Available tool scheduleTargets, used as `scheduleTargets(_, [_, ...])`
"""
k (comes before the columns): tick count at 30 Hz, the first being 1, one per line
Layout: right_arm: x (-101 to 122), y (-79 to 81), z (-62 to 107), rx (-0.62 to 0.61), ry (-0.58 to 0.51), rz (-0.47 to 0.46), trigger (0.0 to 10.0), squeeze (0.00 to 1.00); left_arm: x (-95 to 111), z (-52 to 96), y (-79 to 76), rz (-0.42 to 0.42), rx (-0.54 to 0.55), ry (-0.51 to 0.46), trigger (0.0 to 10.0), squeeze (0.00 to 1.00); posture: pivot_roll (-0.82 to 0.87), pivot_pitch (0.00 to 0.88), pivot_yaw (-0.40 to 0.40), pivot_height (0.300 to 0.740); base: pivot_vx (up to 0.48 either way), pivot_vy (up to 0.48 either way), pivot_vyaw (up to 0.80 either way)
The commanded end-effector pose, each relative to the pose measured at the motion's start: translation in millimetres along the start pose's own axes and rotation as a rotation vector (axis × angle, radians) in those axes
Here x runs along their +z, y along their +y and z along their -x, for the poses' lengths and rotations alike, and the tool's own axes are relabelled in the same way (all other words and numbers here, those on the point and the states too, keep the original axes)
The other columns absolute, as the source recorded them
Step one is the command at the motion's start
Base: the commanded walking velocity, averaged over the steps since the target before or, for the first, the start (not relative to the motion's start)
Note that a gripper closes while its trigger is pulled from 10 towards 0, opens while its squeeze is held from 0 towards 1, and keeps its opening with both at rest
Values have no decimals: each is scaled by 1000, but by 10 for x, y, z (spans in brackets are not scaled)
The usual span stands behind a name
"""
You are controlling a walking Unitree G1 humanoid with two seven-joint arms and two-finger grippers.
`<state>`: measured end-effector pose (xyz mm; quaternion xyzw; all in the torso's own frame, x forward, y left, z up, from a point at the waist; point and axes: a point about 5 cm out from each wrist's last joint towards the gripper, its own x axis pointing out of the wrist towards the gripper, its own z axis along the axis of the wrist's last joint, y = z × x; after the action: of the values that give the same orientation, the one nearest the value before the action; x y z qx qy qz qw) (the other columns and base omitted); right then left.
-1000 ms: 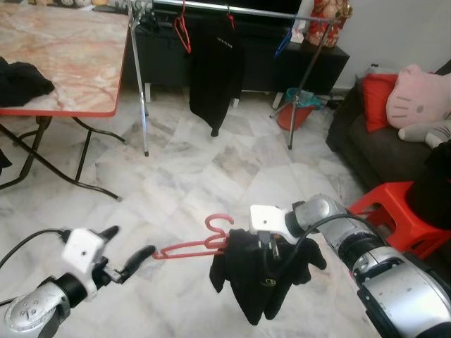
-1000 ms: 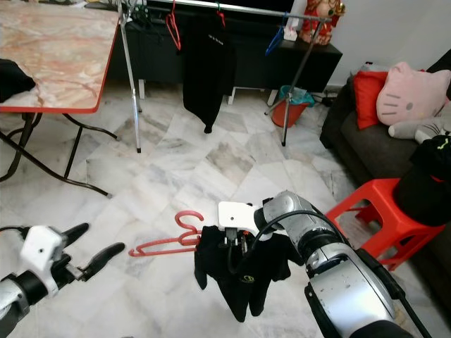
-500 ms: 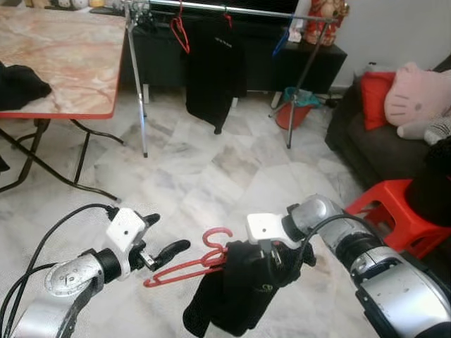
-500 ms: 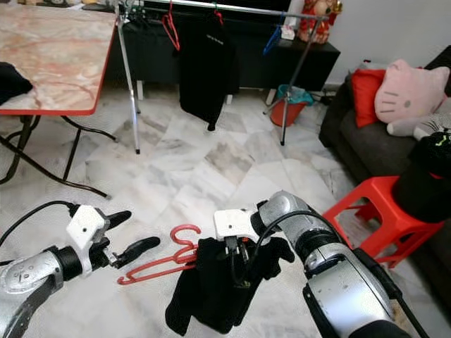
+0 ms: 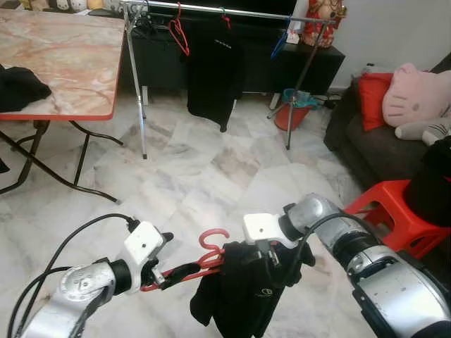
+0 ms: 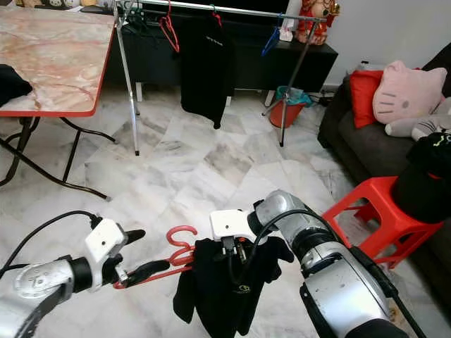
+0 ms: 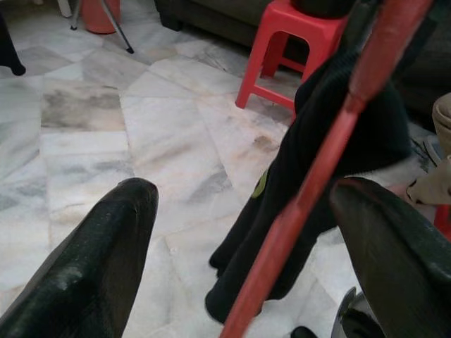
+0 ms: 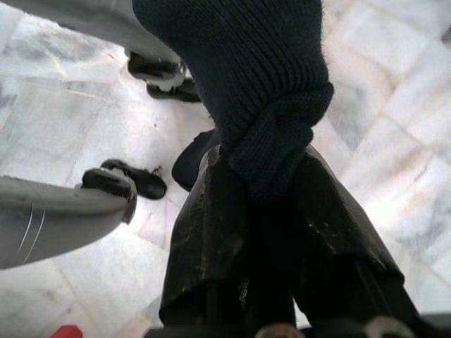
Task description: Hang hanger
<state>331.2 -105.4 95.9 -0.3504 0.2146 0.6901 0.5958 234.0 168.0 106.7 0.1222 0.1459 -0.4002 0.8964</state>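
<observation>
Rack (image 5: 211, 10) stands at the far side of the floor, well apart; black garment (image 5: 239, 296), soft and limp, hangs pinched in the closed right gripper (image 8: 264, 204); red hanger (image 5: 201, 260), light and stiff, sits between the spread left gripper (image 7: 239, 232) fingers, unclamped; judged best taken by its bar near the hook

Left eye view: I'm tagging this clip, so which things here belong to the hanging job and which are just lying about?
In the job:
red hanger
black garment draped on it
left gripper, at the hanger's arm
right gripper, shut on the garment
clothes rail

Lying about:
folding table
red stool
pink cushion
orange bucket
</observation>
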Motion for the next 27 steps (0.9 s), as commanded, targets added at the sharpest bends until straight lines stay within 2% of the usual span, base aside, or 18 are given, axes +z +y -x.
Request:
scheduleTargets(1, [92,-72,90,-10,-12,55,10000,0,17,-56,-25,-11,-2,-1,10000,0,185,0,-181,740,0,0,0])
scheduleTargets(8, [133,-86,85,-4,-15,76,10000,0,3,-125,-130,2,-67,4,10000,0,182,0,-177,740,0,0,0])
scheduleTargets(10, [140,-94,95,-6,-13,80,10000,0,-12,-134,-152,-3,-90,20,8353,0,179,0,-175,740,0,0,0])
scheduleTargets(14, [150,-105,105,-11,-12,84,10000,0,-52,-122,-184,-4,-123,53,8510,0,179,0,-174,740,0,0,0])
scheduleTargets(17, [151,-108,102,-13,-9,84,10000,0,-58,-107,-197,4,-135,54,9569,0,179,0,-174,740,0,0,0])
scheduleTargets(19, [160,-111,99,-13,-12,84,10000,0,-57,-98,-160,1,-103,59,9176,0,178,0,-174,740,0,0,0])
scheduleTargets(20, [163,-111,97,-12,-14,85,10000,0,-59,-99,-155,-6,-101,61,8431,0,178,0,-174,740,0,0,0])
scheduleTargets(21, [165,-110,93,-11,-14,86,10000,0,-65,-103,-148,-8,-95,65,6431,0,178,0,-174,740,0,0,0])
scheduleTargets(23, [166,-109,91,-10,-14,86,10000,0,-68,-105,-144,-9,-92,67,6431,0,178,0,-174,740,0,0,0])
scheduleTargets(25, [186,-115,84,-7,-20,90,10000,0,-72,-117,-138,-2,-87,69,392,0,177,0,-174,740,0,0,0])
scheduleTargets(27, [195,-118,84,-7,-22,92,10000,0,-71,-122,-142,-1,-89,69,392,0,177,0,-174,740,0,0,0])
